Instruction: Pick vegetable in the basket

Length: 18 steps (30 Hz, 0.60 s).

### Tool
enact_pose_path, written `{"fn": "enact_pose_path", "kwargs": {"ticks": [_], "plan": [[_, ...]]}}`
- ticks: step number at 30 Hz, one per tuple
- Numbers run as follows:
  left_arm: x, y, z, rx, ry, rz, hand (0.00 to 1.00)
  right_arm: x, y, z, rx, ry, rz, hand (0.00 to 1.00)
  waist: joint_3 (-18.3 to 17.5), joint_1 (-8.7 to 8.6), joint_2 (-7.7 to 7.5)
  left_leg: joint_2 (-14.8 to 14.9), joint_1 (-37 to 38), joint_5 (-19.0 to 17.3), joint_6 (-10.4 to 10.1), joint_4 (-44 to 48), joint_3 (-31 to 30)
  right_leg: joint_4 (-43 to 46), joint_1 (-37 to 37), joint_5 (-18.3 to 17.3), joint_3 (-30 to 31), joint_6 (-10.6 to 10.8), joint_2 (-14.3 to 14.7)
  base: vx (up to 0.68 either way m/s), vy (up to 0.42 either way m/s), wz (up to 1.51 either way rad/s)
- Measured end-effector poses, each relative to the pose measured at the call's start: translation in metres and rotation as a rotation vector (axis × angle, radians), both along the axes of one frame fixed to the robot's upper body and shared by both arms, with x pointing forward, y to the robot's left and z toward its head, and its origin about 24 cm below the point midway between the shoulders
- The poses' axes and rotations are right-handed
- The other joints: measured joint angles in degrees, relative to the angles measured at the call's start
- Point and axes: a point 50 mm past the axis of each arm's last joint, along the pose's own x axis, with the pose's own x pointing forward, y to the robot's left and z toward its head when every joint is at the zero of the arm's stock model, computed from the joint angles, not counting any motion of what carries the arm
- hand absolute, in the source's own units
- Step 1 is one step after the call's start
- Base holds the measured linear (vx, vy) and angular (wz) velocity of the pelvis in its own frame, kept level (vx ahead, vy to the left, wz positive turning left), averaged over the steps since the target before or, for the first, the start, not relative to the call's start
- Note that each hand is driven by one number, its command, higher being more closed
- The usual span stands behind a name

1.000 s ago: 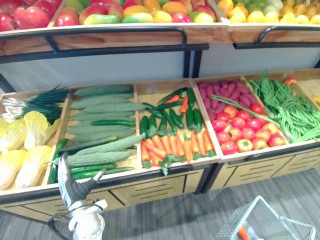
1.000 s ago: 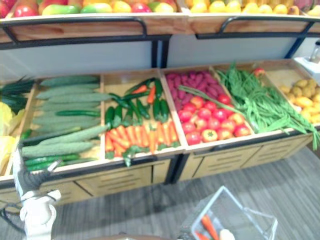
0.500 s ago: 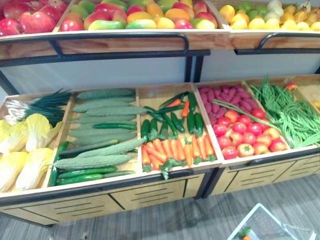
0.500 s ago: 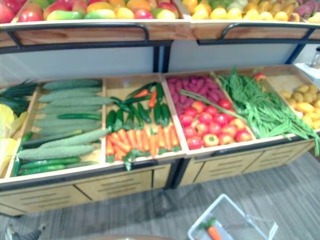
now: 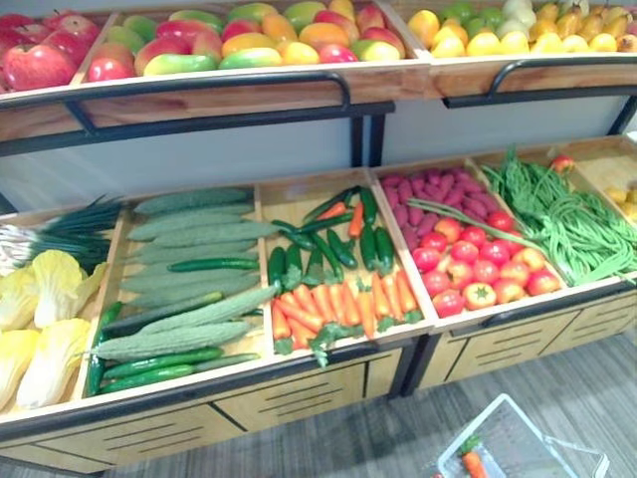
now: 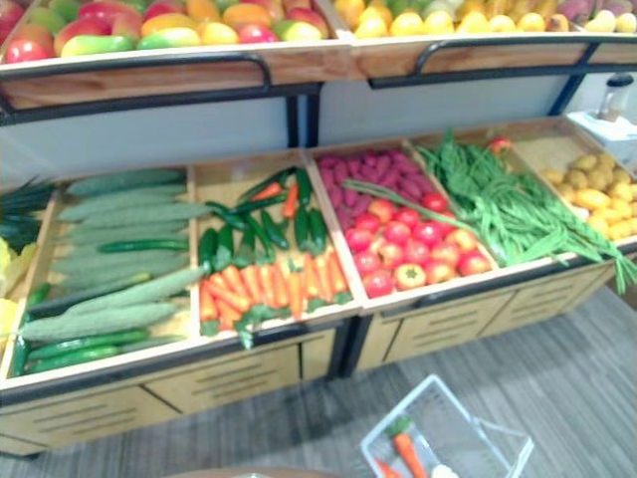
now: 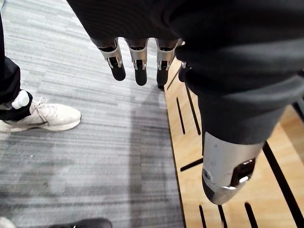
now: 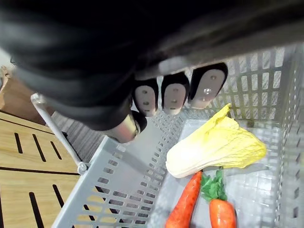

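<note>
A white mesh basket (image 8: 118,190) hangs from my right hand (image 8: 173,92), whose fingers are curled over its handle. Inside lie a pale yellow cabbage (image 8: 213,147) and two carrots (image 8: 183,209). The basket (image 5: 528,438) shows low on the right over the grey floor, in front of the wooden vegetable stand (image 5: 299,378). The stand's bins hold carrots (image 5: 338,304) with dark green peppers, long cucumbers (image 5: 189,269), tomatoes (image 5: 478,269) and green beans (image 5: 567,214). My left hand (image 7: 137,57) hangs open and empty beside the stand's front panel.
Cabbages (image 5: 40,319) and spring onions fill the far left bin, potatoes (image 6: 597,184) the far right one. A shelf of fruit (image 5: 249,45) with a black rail overhangs the bins. A person's white shoe (image 7: 42,116) stands on the floor near my left hand.
My left hand, raised at the lower left a second ago, has dropped out of the eye views. The camera has shifted, and the basket shows a little further in.
</note>
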Motion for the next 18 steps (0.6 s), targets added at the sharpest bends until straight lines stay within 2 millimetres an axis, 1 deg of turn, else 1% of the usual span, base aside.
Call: {"fn": "enact_pose_path", "kwargs": {"ticks": [2, 4, 7, 8, 14, 18], "plan": [[0.001, -0.007, -0.003, -0.044, 0.017, -0.056, 0.00, 0.001, 0.002, -0.001, 0.010, -0.006, -0.004, 1.00, 0.0, -0.14, 0.08, 0.2, 0.4, -0.2, -0.1, 0.1, 0.4, -0.1, 0.1, 0.0, 0.4, -0.1, 0.2, 0.03, -0.016, -0.12], [0.003, -0.011, -0.005, -0.068, 0.024, -0.096, 0.00, 0.001, 0.002, -0.001, 0.011, -0.006, -0.004, 1.00, 0.0, -0.19, 0.11, 0.3, 0.4, -0.3, -0.2, 0.1, 0.6, -0.3, 0.1, 0.0, 0.6, -0.1, 0.4, 0.03, -0.011, -0.05], [0.001, -0.015, -0.007, -0.098, 0.045, -0.132, 0.00, 0.002, 0.002, -0.001, 0.013, -0.005, 0.005, 1.00, 0.1, -0.19, 0.17, 0.5, 0.6, -0.4, -0.3, 0.1, 1.0, -0.4, 0.1, 0.0, 0.9, 0.0, 0.6, 0.03, -0.012, -0.07], [0.000, -0.022, -0.010, -0.130, 0.076, -0.200, 0.00, 0.016, 0.003, 0.000, 0.023, -0.028, 0.081, 1.00, 1.8, -0.26, 0.77, 0.5, 1.3, -0.9, -0.4, 0.1, 1.7, -0.8, 0.3, 0.0, 1.8, 0.2, 0.9, 0.00, 0.000, 0.00], [0.000, -0.022, -0.010, -0.132, 0.076, -0.198, 0.00, 0.018, 0.003, 0.000, 0.024, -0.033, 0.085, 1.00, 1.8, -0.17, 0.73, 0.5, 1.2, -0.9, -0.3, 0.1, 1.5, -0.9, 0.5, 0.0, 1.5, 0.2, 0.8, 0.00, 0.000, 0.01], [0.000, -0.023, -0.011, -0.152, 0.067, -0.184, 0.00, 0.022, 0.006, -0.001, 0.039, -0.040, 0.123, 1.00, 1.9, -0.03, 0.49, 0.4, 1.3, -0.9, -0.3, 0.2, 1.1, -1.0, 0.8, 0.0, 1.0, 0.2, 0.8, 0.00, 0.000, 0.05]]}}
